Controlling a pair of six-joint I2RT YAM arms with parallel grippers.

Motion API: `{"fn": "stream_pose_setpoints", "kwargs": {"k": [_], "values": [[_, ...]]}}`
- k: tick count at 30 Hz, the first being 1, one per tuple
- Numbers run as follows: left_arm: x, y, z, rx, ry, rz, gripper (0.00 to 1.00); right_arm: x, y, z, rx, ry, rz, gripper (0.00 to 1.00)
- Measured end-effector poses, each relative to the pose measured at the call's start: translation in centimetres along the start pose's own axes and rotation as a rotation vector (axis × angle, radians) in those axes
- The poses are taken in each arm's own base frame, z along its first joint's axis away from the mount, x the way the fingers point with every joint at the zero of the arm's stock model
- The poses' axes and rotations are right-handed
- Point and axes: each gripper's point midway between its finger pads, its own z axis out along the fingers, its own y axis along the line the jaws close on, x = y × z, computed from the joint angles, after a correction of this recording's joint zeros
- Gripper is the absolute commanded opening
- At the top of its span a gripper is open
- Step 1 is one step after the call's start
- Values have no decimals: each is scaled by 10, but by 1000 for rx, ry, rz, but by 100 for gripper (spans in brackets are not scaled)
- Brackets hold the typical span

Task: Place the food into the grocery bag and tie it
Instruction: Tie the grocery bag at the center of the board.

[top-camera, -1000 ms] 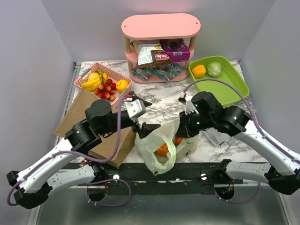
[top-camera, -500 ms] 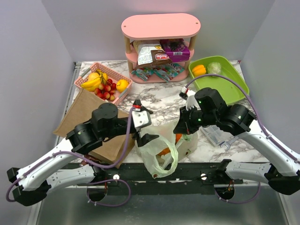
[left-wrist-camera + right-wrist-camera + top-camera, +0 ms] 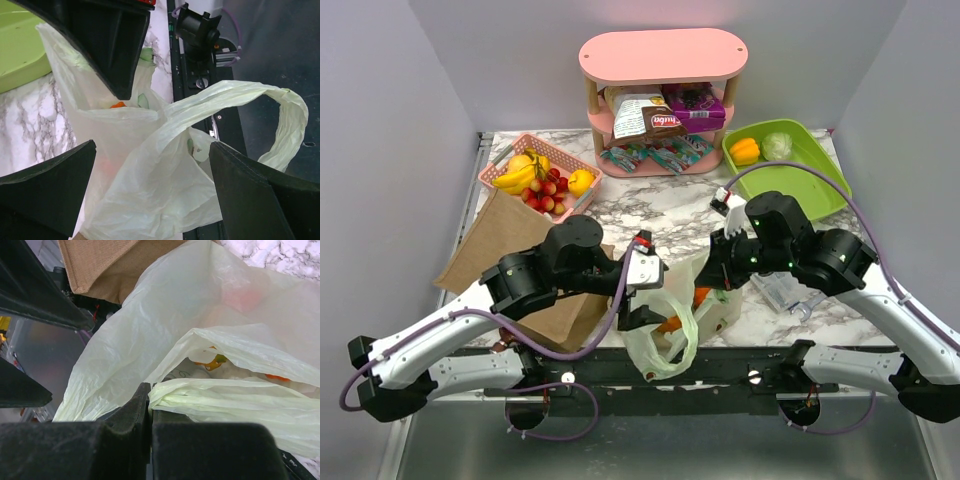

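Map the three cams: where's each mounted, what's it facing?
Top external: above and behind the bases, looking down on the table; left arm and right arm show.
Left wrist: on the left gripper, open, facing the grocery bag.
Right wrist: on the right gripper, shut on the bag's handle; paper bag beyond.
Shared: all three see the grocery bag.
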Motion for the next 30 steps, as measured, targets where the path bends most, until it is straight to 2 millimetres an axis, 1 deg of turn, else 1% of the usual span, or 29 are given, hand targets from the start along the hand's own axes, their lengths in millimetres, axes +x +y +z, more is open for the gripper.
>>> {"fn": "stream_pose_setpoints", "kwargs": {"k": [2,4,5,6,7,8,9,10,11,14,16,18,20,21,22,24,25,27,30], "values": [[2,-1,6,22,9,-8,98,0,0,0,1,1,0,1],[7,-4,14,49,30,-25,94,1,-1,0,4,0,0,1],[7,-4,15,55,30,-28,91,1,-1,0,5,-2,0,1],[12,-5,22,70,48,-43,88,1,-2,-1,7,-6,-1,1],[15,-5,27,79,56,-53,81,1,-2,-2,6,-9,-1,1],[17,-5,31,84,57,-62,67,1,-1,-3,4,-12,-2,1],[18,-5,34,87,58,-67,37,1,-1,-4,3,-15,-3,1],[19,-4,36,89,59,-74,3,0,-1,-5,2,-19,-4,1],[20,-4,39,90,58,-81,0,0,0,-6,1,-23,-5,1],[21,2,46,77,61,-87,0,0,0,-9,2,-33,-8,1],[25,10,49,38,73,-87,0,-1,-1,-10,9,-40,-8,1],[27,21,50,-22,80,-80,0,-3,-4,-11,27,-53,-8,1],[28,45,47,-156,76,-59,0,-6,-9,-13,57,-72,-6,1],[29,59,43,-244,76,-49,0,-7,-12,-14,75,-81,-5,1],[30,67,39,-297,74,-44,0,-9,-14,-16,92,-93,-3,1],[29,98,20,-510,52,-37,0,-16,-17,-21,120,-124,-5,1],[28,106,13,-568,42,-39,0,-20,-18,-24,133,-143,-6,1],[23,129,-11,-740,11,-48,0,-28,-19,-32,155,-179,-10,1],[15,152,-45,-956,-35,-84,0,-39,-17,-41,163,-224,-23,1]]}}
